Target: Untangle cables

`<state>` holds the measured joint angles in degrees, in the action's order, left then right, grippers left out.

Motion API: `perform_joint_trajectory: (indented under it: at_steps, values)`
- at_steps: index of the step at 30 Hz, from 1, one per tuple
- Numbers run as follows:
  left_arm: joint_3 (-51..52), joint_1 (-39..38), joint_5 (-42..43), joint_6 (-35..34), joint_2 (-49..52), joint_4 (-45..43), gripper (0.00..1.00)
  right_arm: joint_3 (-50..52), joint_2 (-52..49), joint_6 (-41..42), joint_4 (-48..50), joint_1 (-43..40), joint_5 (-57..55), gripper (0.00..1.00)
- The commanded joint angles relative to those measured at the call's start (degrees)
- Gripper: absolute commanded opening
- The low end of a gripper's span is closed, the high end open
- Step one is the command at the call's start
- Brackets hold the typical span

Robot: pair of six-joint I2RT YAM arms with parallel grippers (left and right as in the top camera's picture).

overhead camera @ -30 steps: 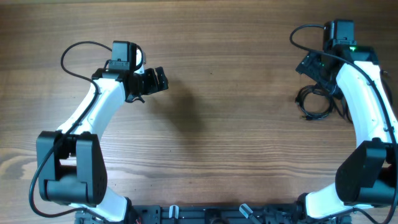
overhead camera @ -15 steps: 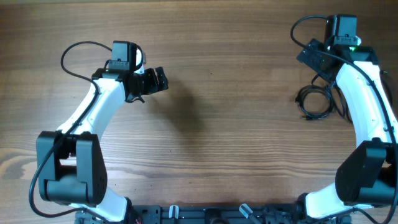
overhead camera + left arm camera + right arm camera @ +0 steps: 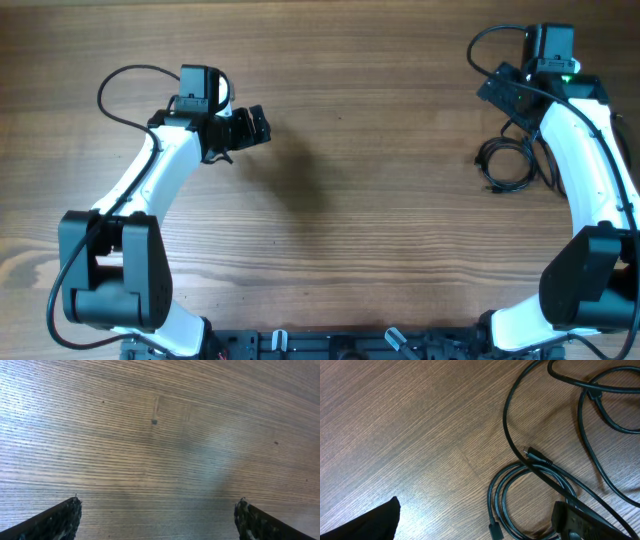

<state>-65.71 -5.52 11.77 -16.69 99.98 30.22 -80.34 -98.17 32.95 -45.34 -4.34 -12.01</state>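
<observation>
Seen from overhead, the left arm (image 3: 150, 185) bends from its base at 7 o'clock up to 10 o'clock on the bench (image 3: 350, 220), with the left tool (image 3: 258, 126) turned toward 3 o'clock. Its wrist view adds that the jaws stand wide over bare wood grain. At 3 o'clock the cables (image 3: 508, 165) lie as a small dark coil just beside the right arm (image 3: 590, 170), which rises from 5 o'clock to 2 o'clock. Only the right wrist view resolves crossing loops and a small plug (image 3: 536, 456). The right tool (image 3: 505, 95) is spread wide above them.
</observation>
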Motion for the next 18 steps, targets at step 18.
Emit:
perform_joint_trajectory:
  at_steps: [18]
  values:
    - [0.5,0.1,-0.8,-0.5,-0.4,-2.6,1.0,0.6,0.0,0.1,0.2,0.0,0.5,1.0]
